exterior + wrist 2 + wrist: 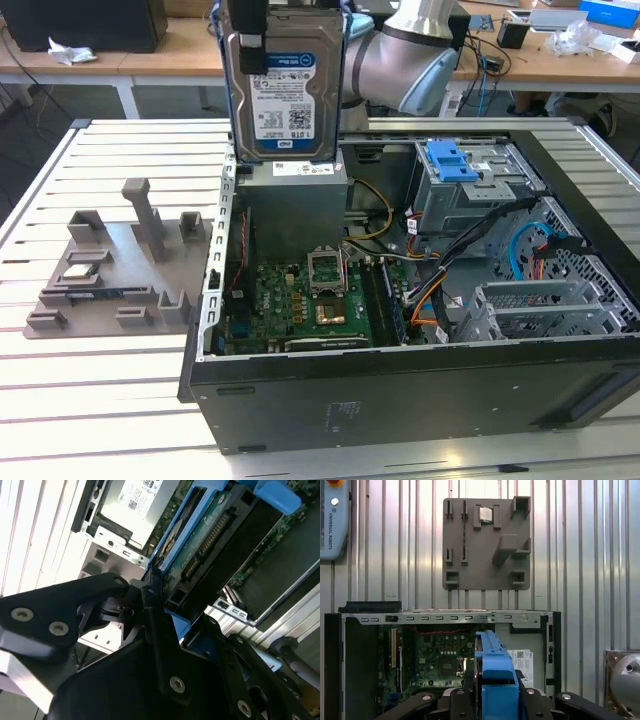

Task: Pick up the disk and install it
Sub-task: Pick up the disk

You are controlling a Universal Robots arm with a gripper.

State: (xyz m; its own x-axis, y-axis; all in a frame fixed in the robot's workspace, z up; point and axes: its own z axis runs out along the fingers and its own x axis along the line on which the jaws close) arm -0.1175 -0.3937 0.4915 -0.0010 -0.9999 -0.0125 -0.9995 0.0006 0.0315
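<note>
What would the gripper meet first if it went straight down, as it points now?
Likely the power supply, just under the held disk; the disk's lower edge would touch first. Depth is unclear.

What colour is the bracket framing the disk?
Blue; the bracket shows best in the first wrist view.

The exterior view is looking down at an angle into the open computer case, with the grey fixture plate on the slatted surface at the exterior view's left. The first wrist view is looking straight down from high up, sharing case and plate. The second wrist view is peering closely past the tool along the gripped disk.
</note>
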